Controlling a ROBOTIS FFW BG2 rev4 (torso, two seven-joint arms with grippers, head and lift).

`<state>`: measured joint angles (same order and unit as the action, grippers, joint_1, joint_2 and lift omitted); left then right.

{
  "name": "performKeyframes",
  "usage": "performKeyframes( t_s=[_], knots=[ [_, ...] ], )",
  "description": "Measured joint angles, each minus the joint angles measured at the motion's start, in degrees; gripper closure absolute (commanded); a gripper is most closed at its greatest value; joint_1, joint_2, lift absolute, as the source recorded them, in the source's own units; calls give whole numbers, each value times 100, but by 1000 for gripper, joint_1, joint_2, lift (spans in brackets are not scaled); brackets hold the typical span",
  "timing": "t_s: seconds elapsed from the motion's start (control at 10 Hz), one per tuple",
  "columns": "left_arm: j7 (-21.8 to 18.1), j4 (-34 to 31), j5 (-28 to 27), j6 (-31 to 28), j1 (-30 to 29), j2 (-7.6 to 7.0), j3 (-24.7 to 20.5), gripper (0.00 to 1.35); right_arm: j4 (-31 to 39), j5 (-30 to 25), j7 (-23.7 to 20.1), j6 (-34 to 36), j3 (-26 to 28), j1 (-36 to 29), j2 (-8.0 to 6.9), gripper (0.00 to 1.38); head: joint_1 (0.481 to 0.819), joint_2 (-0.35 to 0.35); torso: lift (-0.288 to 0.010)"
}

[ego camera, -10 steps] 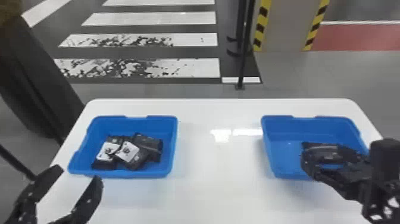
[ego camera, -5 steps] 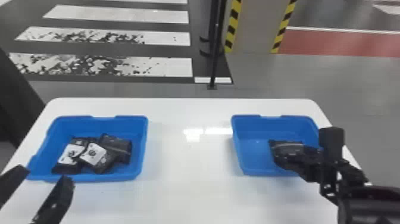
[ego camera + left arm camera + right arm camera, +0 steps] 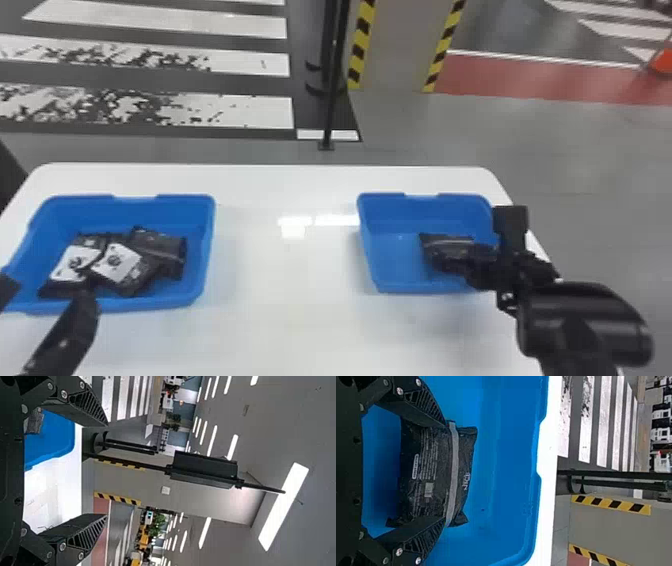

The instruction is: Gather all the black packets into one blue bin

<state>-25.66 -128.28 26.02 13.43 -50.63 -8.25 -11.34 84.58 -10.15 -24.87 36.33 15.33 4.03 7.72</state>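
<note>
My left gripper (image 3: pixel 47 295) is over the near-left edge of the left blue bin (image 3: pixel 200 295), above several black packets (image 3: pixel 157 250). In the left wrist view the same gripper (image 3: pixel 106 471) is open and empty. Inside the right blue bin (image 3: pixel 375 270), one black packet (image 3: pixel 445 240) lies under my right gripper (image 3: pixel 462 262). The right wrist view has this packet (image 3: pixel 429 467) spanning the space between the parted fingers of the right gripper (image 3: pixel 445 471), which overlap its two ends.
Both bins stand on a white table (image 3: pixel 280 320), with bare tabletop between them. A dark pole (image 3: pixel 332 75) rises from the floor past the far table edge. The right forearm (image 3: pixel 580 320) crosses the table's right edge.
The head view has swung to the right, so both bins sit farther left in it. My right wrist has turned and shifted toward the far side, its fingers still at the packet.
</note>
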Motion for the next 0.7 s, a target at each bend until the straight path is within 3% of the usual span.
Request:
performKeyframes(
  t_s=[0.2, 0.3, 0.4, 0.7],
  knots=[
    [-1, 72, 9, -89, 108, -31, 49, 245, -322, 111, 21, 188, -15, 213, 41, 1039, 695, -174, -110],
    [0, 89, 32, -101, 120, -54, 68, 248, -368, 200, 54, 212, -15, 232, 41, 1197, 695, -174, -110],
    [0, 94, 52, -101, 124, -70, 78, 251, -356, 240, 67, 214, -14, 219, 31, 1274, 695, -173, -110],
    [-7, 107, 112, -142, 194, -113, 112, 251, -246, 230, 89, -156, -14, 89, 5, 1276, 695, -172, -110]
  ],
)
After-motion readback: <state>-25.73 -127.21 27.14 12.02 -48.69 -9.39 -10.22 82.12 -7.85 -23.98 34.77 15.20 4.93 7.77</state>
